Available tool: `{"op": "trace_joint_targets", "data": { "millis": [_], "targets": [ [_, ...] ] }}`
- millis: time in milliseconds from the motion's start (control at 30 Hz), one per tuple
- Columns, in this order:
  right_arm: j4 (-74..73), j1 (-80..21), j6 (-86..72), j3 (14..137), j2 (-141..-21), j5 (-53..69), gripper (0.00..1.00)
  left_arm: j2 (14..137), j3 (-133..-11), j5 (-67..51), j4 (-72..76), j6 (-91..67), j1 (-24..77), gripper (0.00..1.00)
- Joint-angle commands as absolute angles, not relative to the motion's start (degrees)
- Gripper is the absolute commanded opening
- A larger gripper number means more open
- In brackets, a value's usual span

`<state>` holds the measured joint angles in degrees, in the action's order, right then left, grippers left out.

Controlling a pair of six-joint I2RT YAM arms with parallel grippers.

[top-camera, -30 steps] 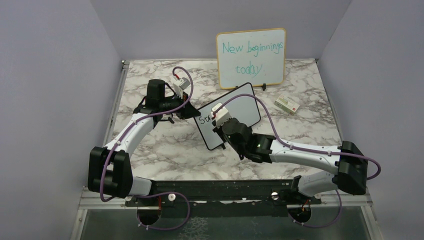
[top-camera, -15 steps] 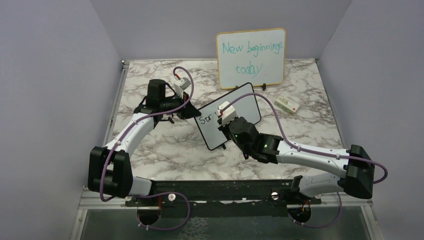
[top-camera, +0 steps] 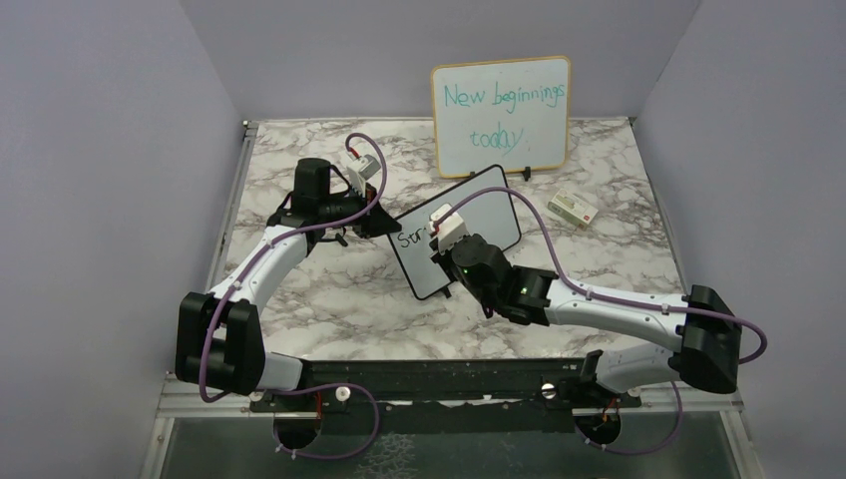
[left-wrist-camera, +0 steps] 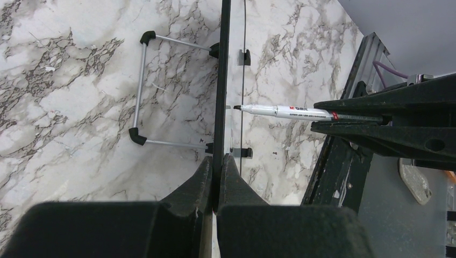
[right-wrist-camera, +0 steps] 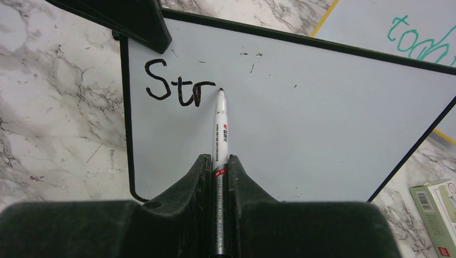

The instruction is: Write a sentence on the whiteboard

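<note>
On whiteboard (right-wrist-camera: pixel 322 123), marker (right-wrist-camera: pixel 220 140) (after "Str" (right-wrist-camera: pixel 173 87))

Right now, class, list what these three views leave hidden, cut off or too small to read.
Top view: the right arm covers part of the whiteboard, hiding any writing beneath.
Left wrist: the whiteboard is edge-on in the left gripper; its face is unseen.
Right wrist: the marker label is too small; the box is cut off by the corner.
</note>
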<state>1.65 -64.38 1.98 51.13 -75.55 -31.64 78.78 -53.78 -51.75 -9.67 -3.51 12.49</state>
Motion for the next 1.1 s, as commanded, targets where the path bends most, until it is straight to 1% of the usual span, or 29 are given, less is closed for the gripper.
{"op": "trace_joint_targets", "data": {
  "millis": [0,633,1067],
  "targets": [
    [3.8,-63.8,1.3,51.3,-76.1,-31.4,0.00,81.1,-52.6,-46.5,-15.8,-0.3,13.7,0.00],
    [1.2,-63.5,0.9,51.9,-76.6,-27.9,0.01,81.3,-52.6,-46.5,-15.9,-0.3,13.7,0.00],
    [-2.5,-63.5,0.2,50.5,-75.8,-29.5,0.00,81.3,-52.6,-46.6,-16.0,-0.3,13.7,0.00]
  ]
}}
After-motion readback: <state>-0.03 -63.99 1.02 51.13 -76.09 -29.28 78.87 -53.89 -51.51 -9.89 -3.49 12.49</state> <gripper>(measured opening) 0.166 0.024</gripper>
